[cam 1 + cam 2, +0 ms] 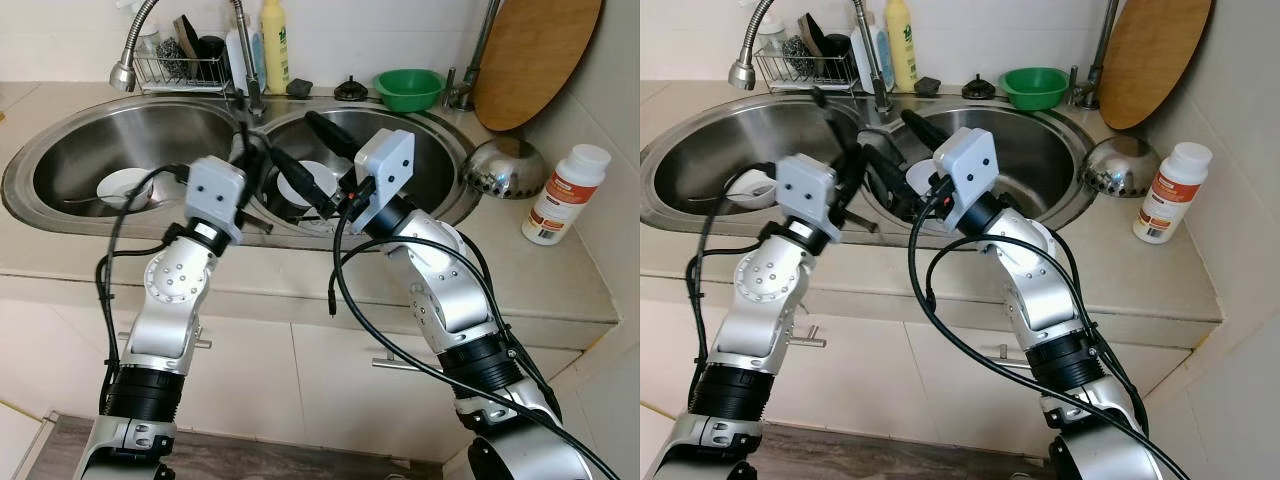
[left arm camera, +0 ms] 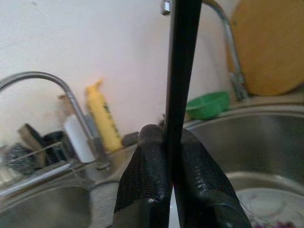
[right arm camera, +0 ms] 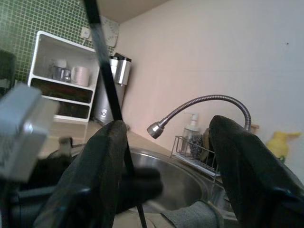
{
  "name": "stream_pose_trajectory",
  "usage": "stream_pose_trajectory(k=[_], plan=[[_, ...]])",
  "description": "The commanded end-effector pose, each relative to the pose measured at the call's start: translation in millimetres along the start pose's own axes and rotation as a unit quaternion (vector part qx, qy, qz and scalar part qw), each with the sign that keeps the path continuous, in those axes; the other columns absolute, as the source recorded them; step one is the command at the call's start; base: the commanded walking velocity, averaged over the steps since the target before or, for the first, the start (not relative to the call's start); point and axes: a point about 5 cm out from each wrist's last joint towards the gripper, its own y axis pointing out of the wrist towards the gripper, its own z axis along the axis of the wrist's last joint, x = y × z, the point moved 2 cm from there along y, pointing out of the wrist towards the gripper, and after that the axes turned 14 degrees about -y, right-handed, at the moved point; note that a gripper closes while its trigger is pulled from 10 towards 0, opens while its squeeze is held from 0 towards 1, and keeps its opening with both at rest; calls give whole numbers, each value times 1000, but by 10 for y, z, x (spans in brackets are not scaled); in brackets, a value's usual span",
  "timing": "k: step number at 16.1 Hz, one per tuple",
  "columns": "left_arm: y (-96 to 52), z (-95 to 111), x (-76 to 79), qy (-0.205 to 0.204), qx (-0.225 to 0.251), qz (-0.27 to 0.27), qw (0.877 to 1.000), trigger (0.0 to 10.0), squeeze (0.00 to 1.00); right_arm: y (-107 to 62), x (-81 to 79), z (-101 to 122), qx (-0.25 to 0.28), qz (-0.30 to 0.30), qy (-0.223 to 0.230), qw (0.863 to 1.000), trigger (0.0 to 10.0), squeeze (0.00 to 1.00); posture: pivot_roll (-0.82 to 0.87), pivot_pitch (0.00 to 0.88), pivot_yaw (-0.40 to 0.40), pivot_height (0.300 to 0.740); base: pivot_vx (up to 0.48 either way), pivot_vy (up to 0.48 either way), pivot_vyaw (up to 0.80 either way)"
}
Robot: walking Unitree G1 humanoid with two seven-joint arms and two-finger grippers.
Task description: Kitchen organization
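Left end effector [image 2: 172,183] pinching upright black rod [image 2: 179,71], right end effector [image 3: 168,161] spread beside it

Green bowl [image 1: 408,88], yellow bottle [image 1: 275,45].

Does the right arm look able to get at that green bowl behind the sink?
Probably yes: the right gripper is open over the right basin, and nothing stands between it and the green bowl.

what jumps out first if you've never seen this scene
The two silver arms meeting over the double steel sink: the left gripper is shut on a thin black rod, the right gripper open beside it. Behind, a green bowl and yellow bottle stand out.
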Motion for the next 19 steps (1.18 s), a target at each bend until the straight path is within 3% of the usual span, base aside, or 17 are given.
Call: stream_pose_trajectory(k=[1,10,11,19], plan=[[30,8,53,10,-2,-25,1000,10000,0,85,-61,131,26,22,-9,999,10000,0,26,3,26,740,0,0,0],[25,-73,210,33,-27,-83,996,10000,0,166,-238,181,42,54,13,998,10000,0,33,8,22,740,0,0,0],[24,-74,223,36,-27,-89,995,10000,0,149,-256,185,47,56,23,997,0,0,33,8,22,740,0,0,0],[46,-28,214,41,-13,-81,996,10000,0,104,-242,123,38,43,43,997,0,0,33,11,21,740,0,0,0]])
